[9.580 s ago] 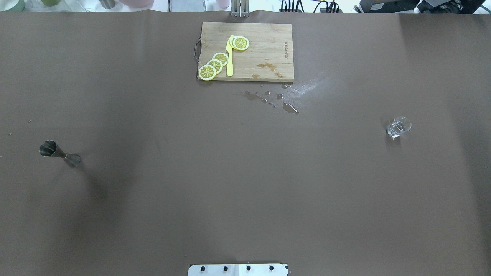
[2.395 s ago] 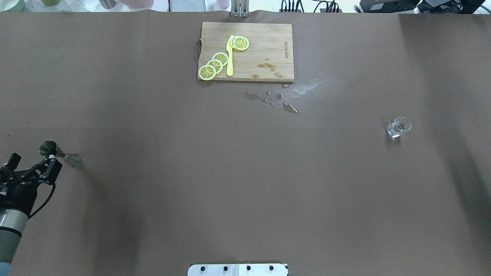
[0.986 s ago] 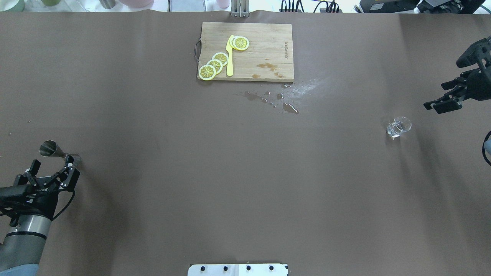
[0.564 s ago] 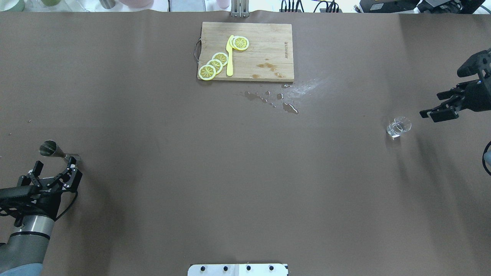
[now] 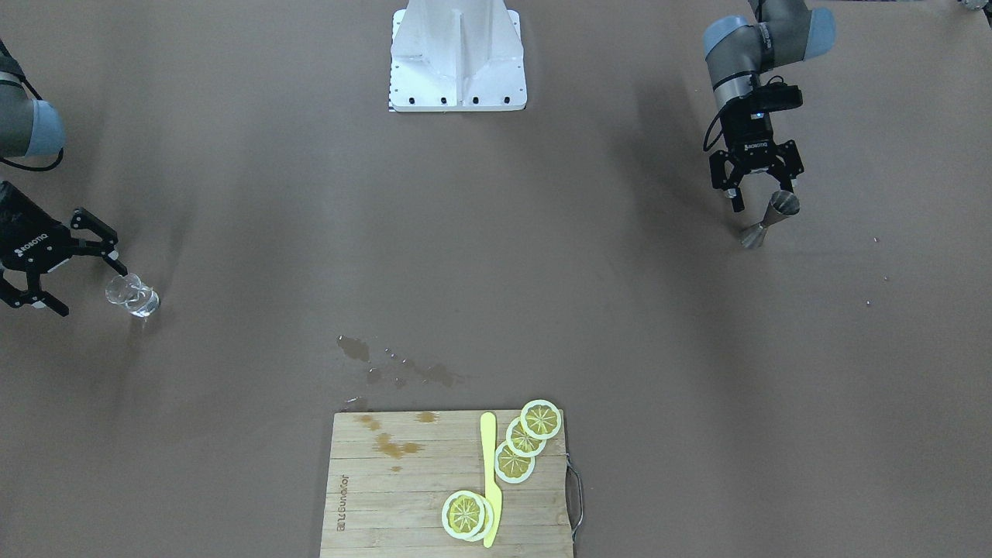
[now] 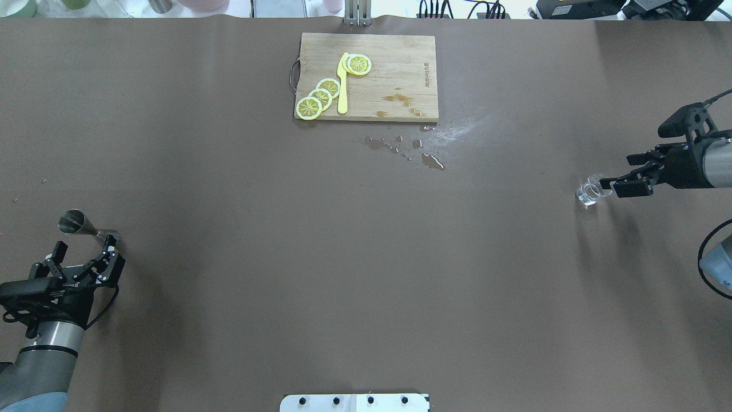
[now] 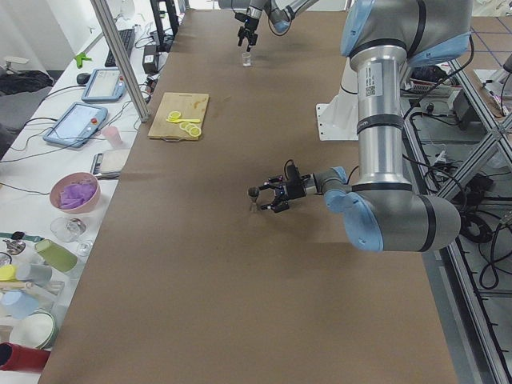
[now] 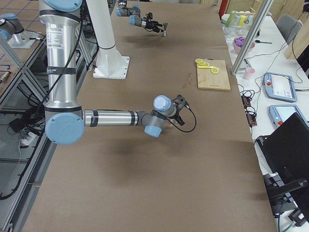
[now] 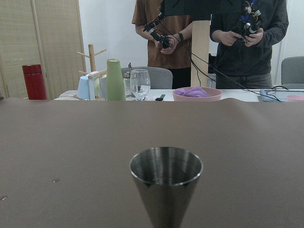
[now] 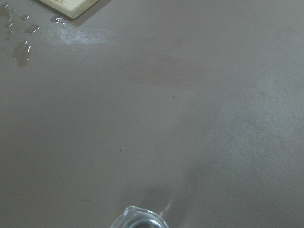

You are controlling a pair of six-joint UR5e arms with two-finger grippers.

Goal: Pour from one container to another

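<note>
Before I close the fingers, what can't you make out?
- Steel double-cone jigger: left wrist view's bottom edge cuts its lower cone; fill level unreadable.
- Small clear glass: right wrist view's bottom edge leaves only its rim; contents too small elsewhere.
- Right gripper's fingers: contact with glass unclear overhead.

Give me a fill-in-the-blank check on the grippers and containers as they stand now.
1. The left gripper sits by the metal jigger with its jaws ___.
2. The jigger stands ___ on the table, mouth up.
3. The right gripper, open, is next to the small clear ___.
4. The yellow knife lies among lemon slices on the wooden ___.
Missing: open; upright; glass; cutting board.
</note>
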